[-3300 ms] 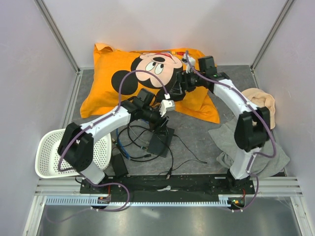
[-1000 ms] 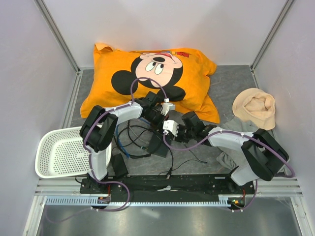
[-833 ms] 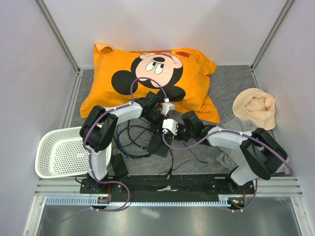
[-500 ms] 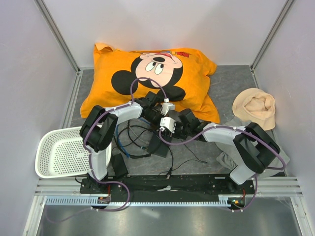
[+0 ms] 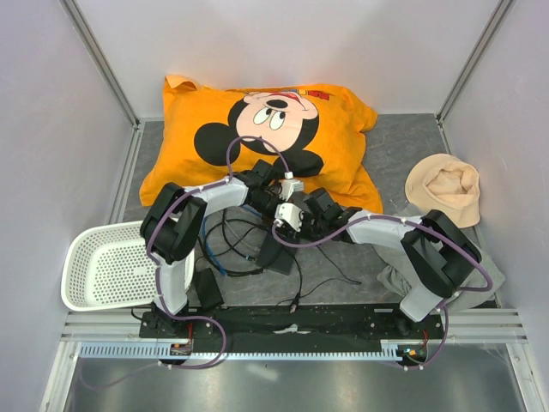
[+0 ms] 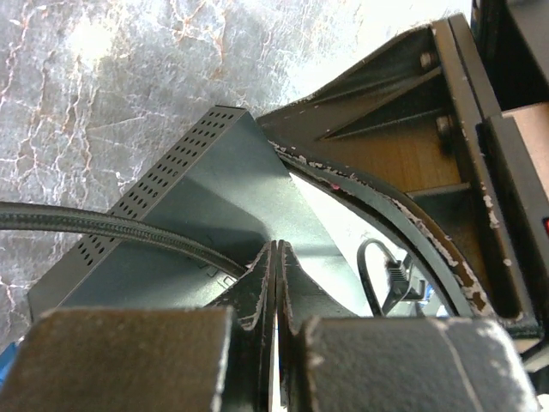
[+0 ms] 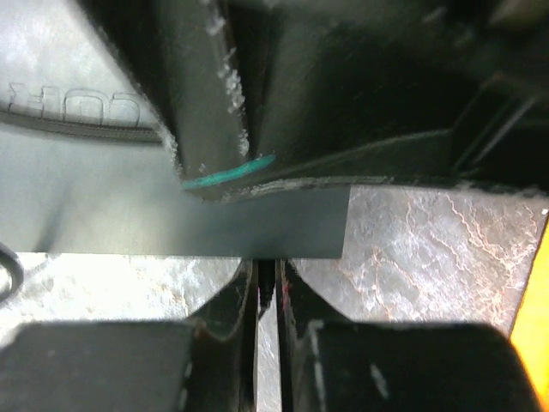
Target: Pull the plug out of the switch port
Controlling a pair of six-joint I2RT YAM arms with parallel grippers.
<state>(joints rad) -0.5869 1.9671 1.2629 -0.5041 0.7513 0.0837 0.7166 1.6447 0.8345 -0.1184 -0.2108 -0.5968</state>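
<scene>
The floor is a mottled grey tabletop (image 5: 403, 146) closed in by pale walls (image 5: 283, 43) with aluminium corner posts. The flat black switch box (image 5: 273, 255) lies near the middle of it, towards the arm bases. Beyond the box is an orange Mickey Mouse pillow (image 5: 257, 137). Well to the box's left is a white plastic basket (image 5: 103, 270), and a tangle of dark cables (image 5: 232, 245) lies just left of the box. The smaller power brick (image 5: 208, 290) sits nearer the bases, left of the box. Well to the right are a beige cloth bundle (image 5: 442, 189) and a rumpled grey cloth (image 5: 476, 287).

Both arms reach inward and meet over the box's far end. The left gripper (image 6: 276, 251) has its fingers pressed flat together with nothing between them. The tips are low over the box's top face, but contact cannot be told. A braided cable (image 6: 103, 225) crosses the box's top just left of those tips, beside the vented edge. A thin black lead with a small connector (image 6: 393, 279) shows just past the box, to the right of the tips. Whether it sits in the switch port cannot be told, and the socket itself is not discernible.

The right gripper (image 7: 267, 268) is closed to a hairline slit and holds a thin black cable or plug. Its tips are at the box's edge, near a corner, with the left gripper's dark body just beyond.
</scene>
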